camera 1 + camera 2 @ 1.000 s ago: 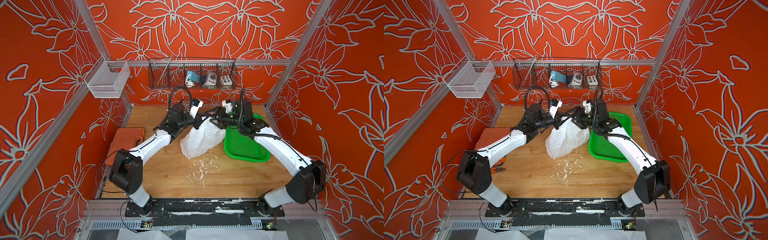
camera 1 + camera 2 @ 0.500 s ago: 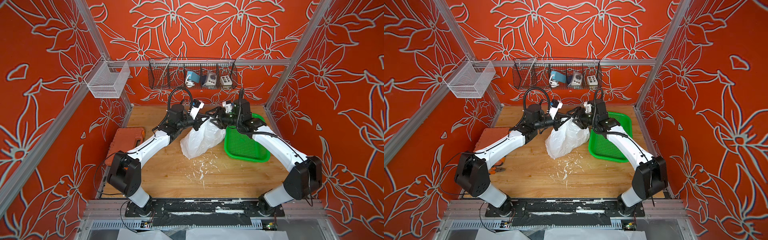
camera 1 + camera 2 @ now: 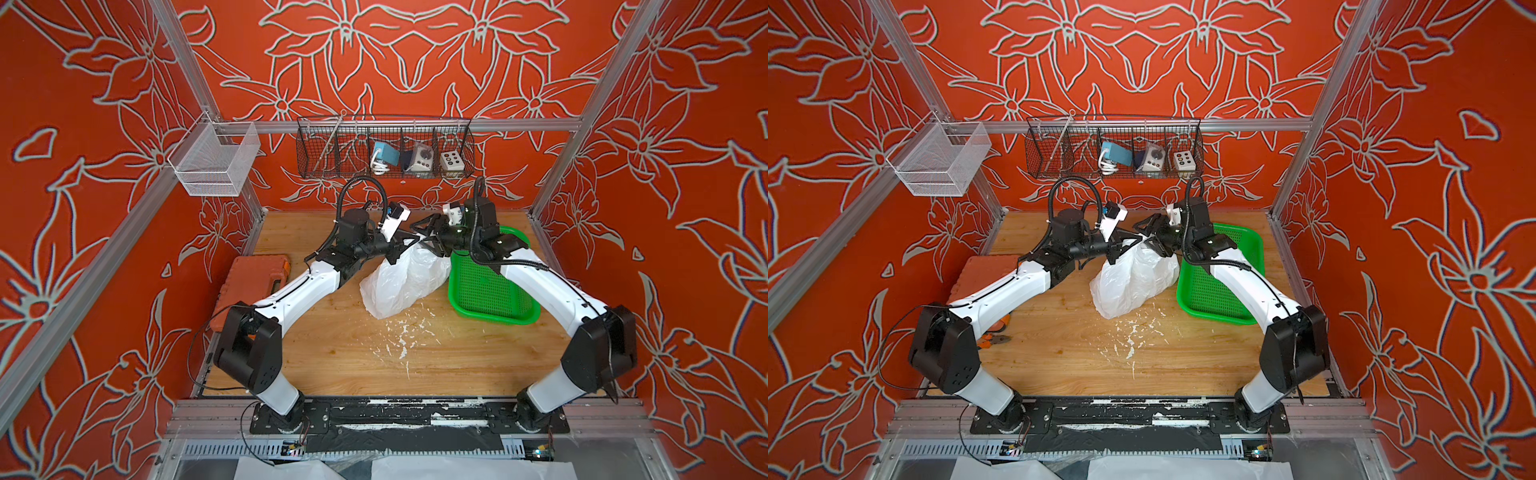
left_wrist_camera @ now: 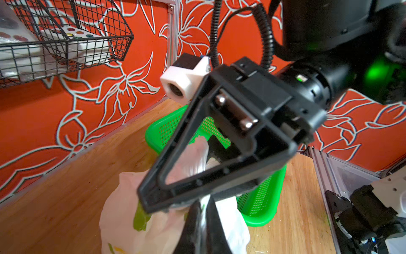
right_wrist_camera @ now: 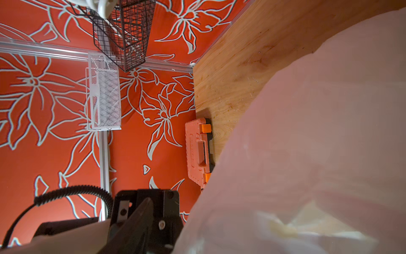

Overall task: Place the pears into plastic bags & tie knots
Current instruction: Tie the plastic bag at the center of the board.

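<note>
Above the bag's neck: left gripper and right gripper meet tip to tip, nearly touching, at the back of the tabletop.
Bag: white bag sits on the tabletop just beside the green tray. Its top is drawn up into a peak toward both grippers.
Pears: no pears in plain sight. A pale yellow patch shows through the plastic in the right wrist view; fruit or print, cannot tell.
Left gripper: fully closed. Its fingers pinch a bunched part of the bag's top.
Right gripper: a plastic strip runs by its frame in the left wrist view. Whether the jaws have bitten on it, cannot tell.
Knot: no knot visible; top looks gathered, not tied.
Step (judged): getting the second handle in hand for the tie.
Method note: left side serves as anchor. Right should seat the strip deep in its jaws before any pull.
Pull direction: level and apart, not upward, so the bag's base sits flat and the load does not roll.
Force: gentle; thin film would likely stretch or tear under a jerk.
Clearance: grippers very close. Cross them slowly and mind the tray rim.
Debris: white flecks on the tabletop, not in the way.
</note>
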Tool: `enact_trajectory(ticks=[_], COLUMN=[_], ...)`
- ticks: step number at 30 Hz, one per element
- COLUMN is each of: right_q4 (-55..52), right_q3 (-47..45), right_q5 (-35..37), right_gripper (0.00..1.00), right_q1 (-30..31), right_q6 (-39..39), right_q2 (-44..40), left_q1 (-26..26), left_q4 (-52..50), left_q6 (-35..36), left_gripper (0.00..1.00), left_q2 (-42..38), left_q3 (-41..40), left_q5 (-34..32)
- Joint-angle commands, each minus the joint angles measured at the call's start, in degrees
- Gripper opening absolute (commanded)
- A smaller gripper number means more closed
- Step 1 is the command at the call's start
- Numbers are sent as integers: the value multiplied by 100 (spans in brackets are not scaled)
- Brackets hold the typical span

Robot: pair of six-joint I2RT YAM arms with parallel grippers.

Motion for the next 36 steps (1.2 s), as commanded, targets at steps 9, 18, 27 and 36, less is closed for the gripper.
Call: enact_trajectory(ticks=[9, 18, 27, 36], right_q4=[1022, 1881, 3672, 4405], right_q3=[551, 205, -458, -405], right_q5=[-988, -2118, -3347, -4008], right_gripper=[35, 5, 0, 0], right_q1=[41, -131, -722, -880], right_q6=[102, -463, -509, -564], right_q2=[557, 580, 795, 1022], left_q1=[-177, -124, 1073, 1116], left_q4=[-500, -402, 2669, 2658], left_q6=[455, 69, -2890, -3384], left_gripper=[0, 15, 47, 54], left_q2=[87, -81, -874, -281], left_q3=[382, 311, -1145, -878], left_q5=[386, 122, 78, 709])
